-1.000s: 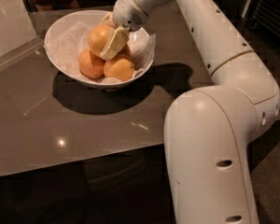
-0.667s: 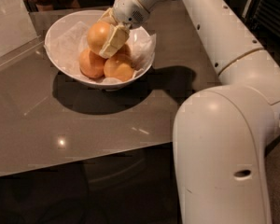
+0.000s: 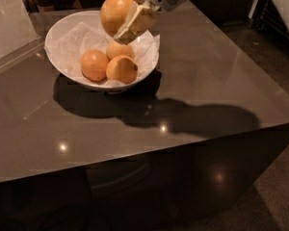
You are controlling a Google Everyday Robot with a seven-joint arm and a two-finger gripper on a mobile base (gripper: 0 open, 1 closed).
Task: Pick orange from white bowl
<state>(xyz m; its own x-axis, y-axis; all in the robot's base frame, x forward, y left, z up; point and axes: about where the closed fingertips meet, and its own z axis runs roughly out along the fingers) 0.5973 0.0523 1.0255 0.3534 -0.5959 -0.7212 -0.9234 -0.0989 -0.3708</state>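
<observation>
- Hand (image 3: 128,19) is at top of view, above the back of the white bowl (image 3: 55,52), clamped on the orange (image 3: 113,8). One pale finger (image 3: 137,19) wraps the fruit's right side; the other finger is hidden behind it.
- The orange hangs in the air, apart from the three other oranges (image 3: 94,65) lying on the crumpled paper (image 3: 70,42) in the bowl. It looks higher than the rim, but one view can't confirm the margin.
- Step in hand, as I read it: carry the fruit up and away. The pick looks nearly done.
- Hold grip force constant. The skin is smooth and round, so a loosened grip likely lets it roll out between the fingers.
- The grip looks off-centre, with the visible finger low on the right side. Move slowly, with no wrist rotation, to avoid the fruit pivoting.
- Go straight up before any sideways move, so fingers and fruit don't catch the flared rim or drag the paper.
- Risk: a drop from here lands on the fruit below or the glossy worktop (image 3: 207,85), where it would probably roll off.
</observation>
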